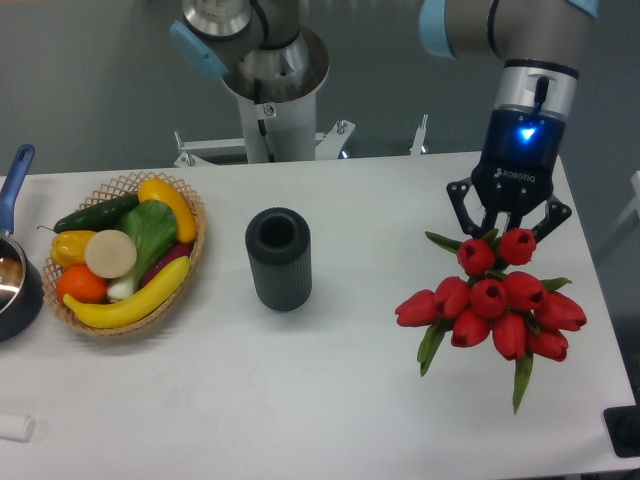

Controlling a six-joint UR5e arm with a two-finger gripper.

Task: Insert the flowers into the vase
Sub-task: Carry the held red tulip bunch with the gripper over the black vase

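Note:
The flowers [495,305], a bunch of red tulip buds with green leaves, are at the right of the table, buds toward the camera. Their stems are hidden behind the buds. My gripper [508,236] points down right at the back of the bunch. Its black fingers [463,213] angle inward and meet where the stems run, and the fingertips are covered by the top buds. It looks shut on the flowers. The vase [279,258], dark grey, ribbed and upright with an open round mouth, stands at the table's centre, well left of the gripper.
A woven basket [193,262] of fruit and vegetables sits at the left. A dark pan with a blue handle [14,270] is at the left edge. The robot base [268,90] stands behind the vase. A small white object [14,427] lies front left, and a black object [625,430] front right.

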